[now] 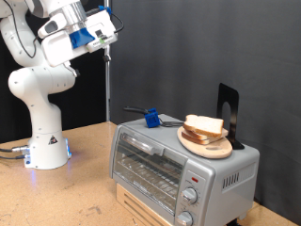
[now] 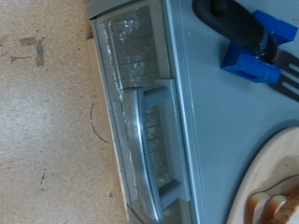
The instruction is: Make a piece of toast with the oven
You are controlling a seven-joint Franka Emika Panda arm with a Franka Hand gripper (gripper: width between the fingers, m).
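Observation:
The silver toaster oven (image 1: 179,169) stands at the exterior view's lower right with its glass door shut; the wire rack shows behind the glass. In the wrist view I look down on the oven's door handle (image 2: 142,140) and grey top (image 2: 210,121). A stack of bread slices (image 1: 205,125) lies on a wooden plate (image 1: 209,148) on top of the oven; its edge shows in the wrist view (image 2: 280,203). No single separate slice shows. My gripper (image 1: 107,40) hangs high above the oven's left end, holding nothing that I can see. Its fingers do not show in the wrist view.
A black tool with blue blocks (image 1: 150,116) (image 2: 250,51) lies on the oven top beside the plate. A black stand (image 1: 229,113) rises behind the plate. Two round knobs (image 1: 192,196) and a red light (image 1: 194,177) are on the oven's front. The robot base (image 1: 47,141) stands on the wooden table.

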